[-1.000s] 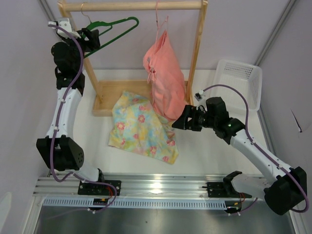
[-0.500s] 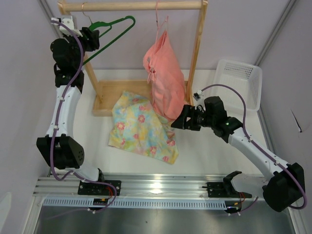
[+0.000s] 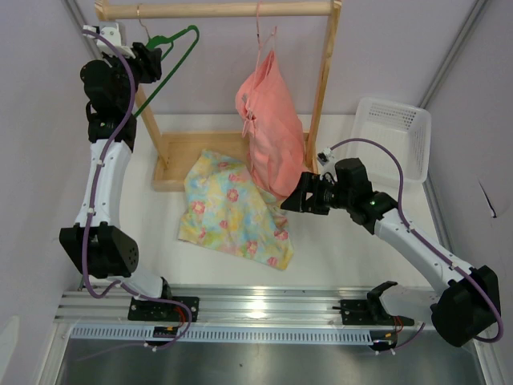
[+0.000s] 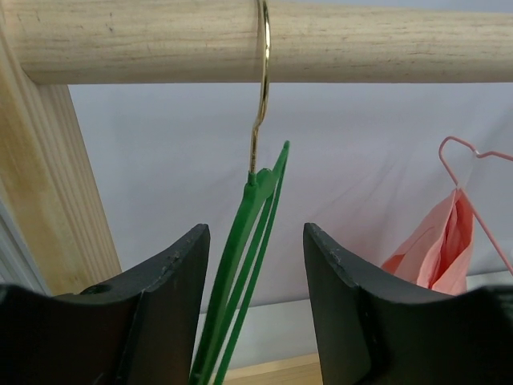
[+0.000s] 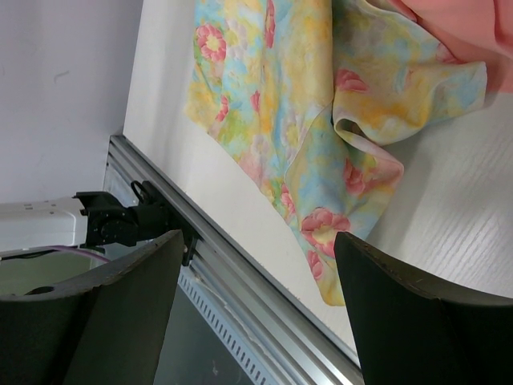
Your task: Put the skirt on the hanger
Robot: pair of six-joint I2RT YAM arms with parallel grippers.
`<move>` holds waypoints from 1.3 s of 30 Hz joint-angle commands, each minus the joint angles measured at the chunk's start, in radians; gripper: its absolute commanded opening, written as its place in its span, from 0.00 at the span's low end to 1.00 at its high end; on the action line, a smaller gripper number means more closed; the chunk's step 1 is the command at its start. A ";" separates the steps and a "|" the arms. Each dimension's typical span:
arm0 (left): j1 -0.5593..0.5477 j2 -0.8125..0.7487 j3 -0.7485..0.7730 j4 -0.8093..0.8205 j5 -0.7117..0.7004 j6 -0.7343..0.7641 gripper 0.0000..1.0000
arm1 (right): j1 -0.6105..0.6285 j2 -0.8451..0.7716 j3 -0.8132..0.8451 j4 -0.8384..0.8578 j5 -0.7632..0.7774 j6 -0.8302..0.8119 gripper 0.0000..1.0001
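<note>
The dark green hanger [image 3: 176, 34] hangs by its gold hook from the wooden rail [image 3: 216, 10] at the top left. My left gripper [image 3: 152, 54] is open around it. In the left wrist view the green frame [image 4: 240, 265] passes edge-on between the two dark fingers, nearer the left one, and my left gripper [image 4: 254, 233] has a gap on both sides. The flowered skirt [image 3: 228, 208] lies flat on the table. My right gripper [image 3: 293, 200] is open and empty well above the skirt's right edge [image 5: 272, 88], with its jaws wide apart [image 5: 258, 241].
A salmon-pink garment [image 3: 268, 136] hangs on a thin pink wire hanger [image 4: 469, 160] from the same rail, over the skirt's far right corner. The rack's wooden base [image 3: 172, 160] lies behind the skirt. A white basket [image 3: 393, 136] stands at the back right.
The green hanger has swung left and turned more edge-on, with my left gripper staying almost in place. My right gripper has hardly moved.
</note>
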 commanded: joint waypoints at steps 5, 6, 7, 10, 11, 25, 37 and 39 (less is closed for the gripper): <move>0.007 -0.003 0.042 -0.002 -0.014 0.030 0.56 | -0.003 0.005 0.046 0.023 -0.018 -0.016 0.83; 0.007 -0.001 0.045 -0.002 -0.011 0.026 0.55 | -0.003 0.006 0.048 0.023 -0.018 -0.016 0.83; 0.007 0.000 0.045 -0.003 -0.013 0.026 0.55 | -0.003 0.006 0.048 0.025 -0.017 -0.015 0.83; 0.007 0.009 0.056 -0.005 -0.016 0.019 0.55 | -0.003 0.008 0.051 0.022 -0.017 -0.016 0.83; 0.007 0.014 0.066 -0.013 -0.017 0.018 0.55 | -0.003 0.011 0.051 0.023 -0.017 -0.016 0.83; 0.001 0.051 0.149 -0.115 -0.120 0.018 0.22 | -0.003 0.019 0.057 0.028 -0.020 -0.013 0.83; -0.022 0.028 0.192 -0.157 -0.195 0.055 0.00 | 0.000 0.029 0.055 0.045 -0.029 -0.010 0.84; -0.026 0.019 0.189 -0.138 -0.197 0.064 0.00 | 0.000 0.032 0.060 0.042 -0.031 -0.013 0.84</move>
